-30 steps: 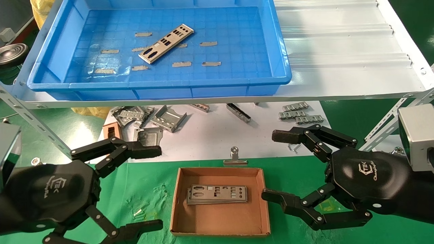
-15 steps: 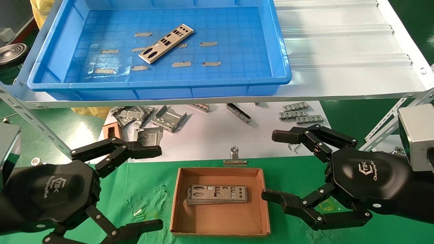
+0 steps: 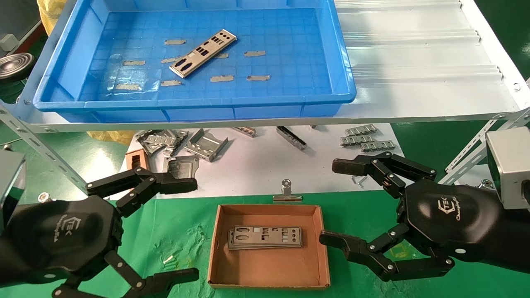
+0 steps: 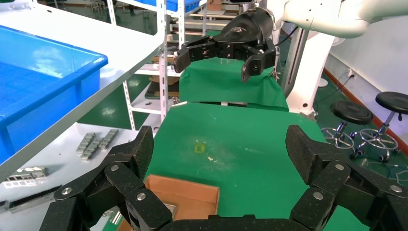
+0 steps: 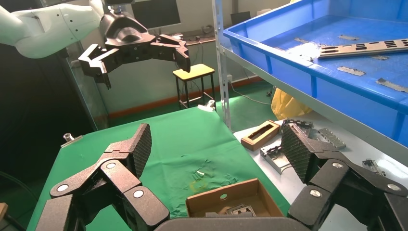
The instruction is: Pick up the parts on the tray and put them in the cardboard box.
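Nothing moved: both pincers hang wide open, empty.
Left pincer [image 3: 188, 229] and right pincer [image 3: 335, 203] flank the cardboard box [image 3: 269, 273] holding stacked parts [image 3: 265, 237]; one part [image 3: 203, 53] lies in the tray [image 3: 343, 62].

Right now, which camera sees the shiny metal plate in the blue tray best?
The head view: the plate lies whole and slanted on the blue tray floor. The right wrist view shows it edge-on, far off. The left wrist view shows only the tray's outer wall, no plate.

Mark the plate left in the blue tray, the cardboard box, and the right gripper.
plate [image 3: 203, 53], head view, middle of its punched face
blue tray [image 3: 194, 100], head view, near rim
cardboard box [image 3: 269, 265], head view, bare floor near the front wall
right gripper [image 3: 337, 203], head view, midway between its open fingertips
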Controlling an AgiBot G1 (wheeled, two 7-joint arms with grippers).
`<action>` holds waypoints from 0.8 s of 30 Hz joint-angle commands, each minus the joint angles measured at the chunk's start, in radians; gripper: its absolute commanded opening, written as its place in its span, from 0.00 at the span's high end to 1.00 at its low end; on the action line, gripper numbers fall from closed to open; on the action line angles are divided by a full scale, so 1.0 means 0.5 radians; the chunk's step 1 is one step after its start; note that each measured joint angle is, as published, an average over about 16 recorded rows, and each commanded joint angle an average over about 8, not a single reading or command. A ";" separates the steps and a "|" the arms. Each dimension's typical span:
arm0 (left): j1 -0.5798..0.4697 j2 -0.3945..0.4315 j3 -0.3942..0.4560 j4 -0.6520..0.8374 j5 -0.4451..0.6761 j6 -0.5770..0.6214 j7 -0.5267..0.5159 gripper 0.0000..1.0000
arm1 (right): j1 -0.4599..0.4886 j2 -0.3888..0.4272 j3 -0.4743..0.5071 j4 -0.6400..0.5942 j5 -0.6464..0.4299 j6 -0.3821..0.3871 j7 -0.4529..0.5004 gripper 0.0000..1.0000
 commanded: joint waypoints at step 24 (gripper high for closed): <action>0.000 0.000 0.000 0.000 0.000 0.000 0.000 0.00 | 0.000 0.000 0.000 0.000 0.000 0.000 0.000 0.00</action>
